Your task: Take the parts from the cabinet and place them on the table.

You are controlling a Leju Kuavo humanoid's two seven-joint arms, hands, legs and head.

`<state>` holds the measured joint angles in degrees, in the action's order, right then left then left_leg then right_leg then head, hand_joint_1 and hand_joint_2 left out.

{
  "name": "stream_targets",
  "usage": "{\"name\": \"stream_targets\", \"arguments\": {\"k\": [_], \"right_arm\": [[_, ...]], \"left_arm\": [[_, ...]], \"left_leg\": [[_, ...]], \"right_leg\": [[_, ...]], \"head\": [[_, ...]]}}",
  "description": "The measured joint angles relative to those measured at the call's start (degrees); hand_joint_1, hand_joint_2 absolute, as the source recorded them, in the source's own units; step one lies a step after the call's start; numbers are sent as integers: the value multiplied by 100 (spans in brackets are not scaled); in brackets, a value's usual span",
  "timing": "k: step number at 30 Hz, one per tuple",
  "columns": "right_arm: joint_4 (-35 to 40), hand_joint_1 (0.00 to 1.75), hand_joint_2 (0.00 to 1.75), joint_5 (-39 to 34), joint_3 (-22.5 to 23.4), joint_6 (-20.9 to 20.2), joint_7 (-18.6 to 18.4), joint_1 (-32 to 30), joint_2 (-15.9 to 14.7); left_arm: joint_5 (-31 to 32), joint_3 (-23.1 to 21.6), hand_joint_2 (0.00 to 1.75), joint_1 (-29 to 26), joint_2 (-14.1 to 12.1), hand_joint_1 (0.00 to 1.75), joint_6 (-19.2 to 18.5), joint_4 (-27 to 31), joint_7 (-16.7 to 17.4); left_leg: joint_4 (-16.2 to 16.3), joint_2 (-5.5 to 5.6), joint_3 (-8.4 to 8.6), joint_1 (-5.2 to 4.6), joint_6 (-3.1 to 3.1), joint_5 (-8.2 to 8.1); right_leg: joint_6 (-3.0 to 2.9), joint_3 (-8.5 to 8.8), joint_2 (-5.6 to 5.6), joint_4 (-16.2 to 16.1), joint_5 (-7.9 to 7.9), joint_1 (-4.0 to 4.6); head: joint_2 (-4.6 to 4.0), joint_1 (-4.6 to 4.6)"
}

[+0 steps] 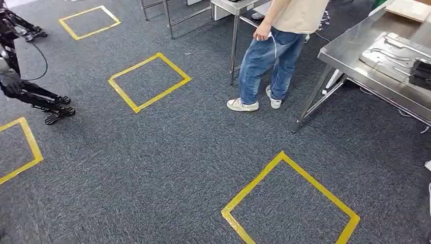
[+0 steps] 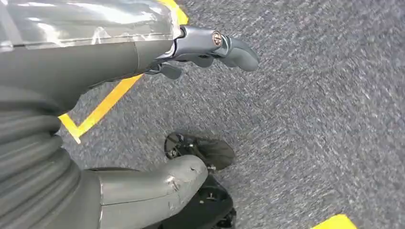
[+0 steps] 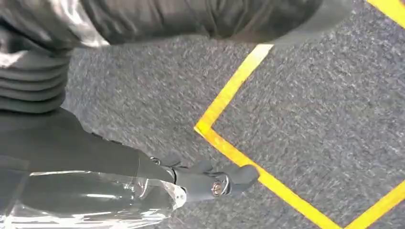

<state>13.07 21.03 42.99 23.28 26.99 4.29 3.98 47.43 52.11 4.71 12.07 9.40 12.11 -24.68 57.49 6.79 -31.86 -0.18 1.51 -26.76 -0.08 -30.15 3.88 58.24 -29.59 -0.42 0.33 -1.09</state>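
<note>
Left hand point(image 2: 200, 52) hanging over carpet, fingers loosely apart, holding nothing | right hand point(image 3: 210, 179) likewise | parts point(image 1: 394, 56) lying near steel table point(image 1: 350, 53) front edge | cabinet location: cannot tell | advice: walking clear of person point(image 1: 277, 51).

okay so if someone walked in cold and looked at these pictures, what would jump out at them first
Probably the yellow tape squares marked out across the grey carpet, then the person in jeans standing beside a metal table at the right of the head view. That table carries flat grey parts. In the wrist views the left hand and right hand hang over the carpet, holding nothing.
</note>
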Motion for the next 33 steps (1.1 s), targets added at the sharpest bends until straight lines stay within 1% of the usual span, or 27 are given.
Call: {"name": "stream_targets", "arguments": {"k": [1, 2, 3, 4, 5, 6, 7, 8, 9, 11, 12, 13, 14, 17, 18, 19, 20, 21, 22, 23, 24, 26, 27, 28, 29, 32, 33], "right_arm": [[0, 0, 0, -2, 0, 0, 0, 8, -2], [0, 0, 0, 2, -7, -2, 0, 8, 0], [-2, 0, 0, 4, -11, -4, 0, 7, 11], [-2, 0, 0, 13, -13, -7, 2, -1, 11], [-2, 0, 0, 13, -13, -7, 0, -22, 9], [-2, 0, 0, 18, -13, -7, 0, -33, 7], [-4, 0, 0, 20, -13, -7, 0, -37, 7], [-4, 0, 0, 22, -13, -7, 0, -35, 7], [-4, 0, 0, 41, -13, -22, 0, -30, 7], [-4, 0, 0, 61, -13, -42, 0, -27, 9], [-4, 0, 0, 72, -15, -59, 0, -27, 9], [-4, 0, 0, 77, -13, -59, 0, -30, -2], [-4, 0, 0, 76, -15, -57, 7, -30, -4], [-4, 0, 0, 85, -24, -55, 7, 34, -2], [-4, 0, 0, 87, -44, -55, 9, 37, 4], [-4, 0, 0, 87, -46, -55, 11, 28, 4], [-9, 0, 0, 92, -48, -57, 9, 18, 9], [-11, 0, 0, 92, -48, -57, 7, 3, 7], [-15, 0, 0, 92, -48, -55, 4, -16, 7], [-15, 0, 0, 92, -48, -57, 4, -28, 5], [-15, 0, 0, 92, -48, -57, 4, -34, 6], [-17, 0, 0, 101, -48, -55, 2, -34, 7], [-17, 0, 0, 107, -48, -55, 2, -36, 4], [-17, 0, 0, 111, -48, -52, 0, -46, -11], [-17, 0, 0, 125, -50, -50, 0, -48, -13], [-15, 0, 0, 155, -50, -48, 0, -20, -15], [-17, 0, 0, 160, -50, -48, 0, -22, -11]], "left_arm": [[-2, 6, 175, -10, 0, 0, -4, 0, 0], [-2, 15, 175, -26, 0, 0, -2, 0, 0], [-2, 31, 175, -38, -9, 0, 0, 0, 0], [-2, 37, 175, -36, -9, 0, 2, 0, 4], [-2, 39, 175, -19, -9, 0, 2, 0, 4], [-4, 44, 175, -7, -9, 0, 2, 0, 4], [-2, 46, 175, -7, -9, 0, 2, 0, 4], [-4, 50, 175, -17, -9, 0, 2, 0, 4], [-2, 55, 175, -32, -9, 0, 2, 0, 7], [-2, 66, 175, -35, -13, 0, 4, 0, 9], [-7, 72, 175, -27, -13, 0, 9, 0, 9], [-7, 72, 175, -5, -11, 0, 9, 0, 9], [-7, 74, 175, 6, -11, 0, 11, 0, 4], [-4, 90, 175, -32, -20, 0, 13, 0, 0], [-7, 90, 175, -36, -20, 0, 13, 0, -2], [-4, 90, 175, -33, -20, 0, 13, 0, -4], [-4, 90, 175, -21, -20, 0, 13, 0, -9], [-4, 90, 175, -6, -20, 0, 15, 0, -15], [-4, 90, 175, -5, -20, 0, 13, 0, -22], [-4, 92, 175, -10, -20, 0, 15, 0, -26], [-4, 92, 175, -18, -20, 0, 17, 0, -33], [-2, 94, 175, -22, -20, 0, 31, 0, -37], [-2, 94, 175, -21, -20, 0, 35, 0, -39], [-2, 94, 175, -25, 0, 0, 37, -2, -39], [-2, 94, 175, -1, 0, 0, 39, -2, -44], [-2, 96, 175, -37, 2, 0, 44, -2, -52], [0, 96, 175, -47, 2, 0, 44, -2, -55]], "left_leg": [[-19, 66, -20, 19, -45, 20], [-24, 118, -29, -17, -87, 24], [90, -128, -47, -12, -87, -43], [336, -416, -173, -18, -128, -236], [737, -535, -373, 9, -171, -471], [1191, -581, -599, 42, -210, -682], [1595, -598, -799, 73, -250, -821], [1770, -614, -882, 103, -283, -818], [1643, -637, -815, 137, -315, -678], [757, -766, -347, 181, -361, -218], [225, -1003, -45, 186, -373, -34], [42, -1183, 21, 156, -337, -66], [45, -1081, 21, 144, -259, -40], [23, -902, -47, 98, -127, -31], [-30, -833, 20, 156, -62, 20], [-47, -789, 12, 144, -24, 31], [-46, -730, -2, 136, 14, 53], [-46, -660, -11, 123, 28, 55], [-44, -581, -16, 106, 41, 51], [-39, -490, -13, 93, 44, 49], [-38, -393, -2, 85, 45, 47], [-28, -212, 25, 76, 38, 41], [-19, -139, 31, 75, 27, 34], [-5, -95, -7, 88, 16, 28], [45, -4, -45, 55, -24, 12], [-16, 207, -104, 116, -162, 69], [39, 41, -109, 105, -167, 31]], "right_leg": [[-29, 8, -45, -10, 7, 13], [-75, 34, -118, -84, 46, -43], [-93, 67, -224, -139, 76, -56], [-138, 81, -280, -162, 81, -58], [-154, 86, -379, -163, 76, -44], [-168, 88, -469, -162, 65, -36], [-164, 88, -564, -159, 53, -35], [-157, 93, -645, -159, 42, -37], [-137, 110, -723, -156, 26, -46], [-79, 145, -867, -131, -19, -78], [-35, 165, -927, -105, -50, -86], [18, 178, -975, -78, -93, -53], [73, 199, -1036, -74, -118, -49], [183, 266, -1194, -120, -117, -67], [226, 279, -1059, -77, -181, -113], [218, 199, -768, 114, -357, -112], [203, 12, -577, 517, -614, -115], [198, -225, -473, 1009, -843, -103], [196, -441, -435, 1421, -988, -94], [190, -594, -423, 1661, -999, -88], [176, -625, -414, 1616, -848, -87], [127, -348, -353, 831, -264, -88], [93, -166, -178, 350, 7, -87], [47, -85, 199, 91, 39, -91], [51, -87, 223, 10, 30, -94], [-5, -70, 1, 7, 44, -45], [-60, -29, -106, -73, 88, -116]], "head": [[0, 2], [0, 0], [0, 2], [0, -24], [0, -22], [0, -22], [0, -22], [0, -22], [0, -24], [0, -24], [0, -22], [0, -26], [0, -13], [0, -17], [0, -15], [0, -15], [0, -9], [0, -9], [0, -9], [0, -9], [0, -9], [0, -9], [0, -9], [0, -9], [0, -11], [0, -9], [0, -11]]}}
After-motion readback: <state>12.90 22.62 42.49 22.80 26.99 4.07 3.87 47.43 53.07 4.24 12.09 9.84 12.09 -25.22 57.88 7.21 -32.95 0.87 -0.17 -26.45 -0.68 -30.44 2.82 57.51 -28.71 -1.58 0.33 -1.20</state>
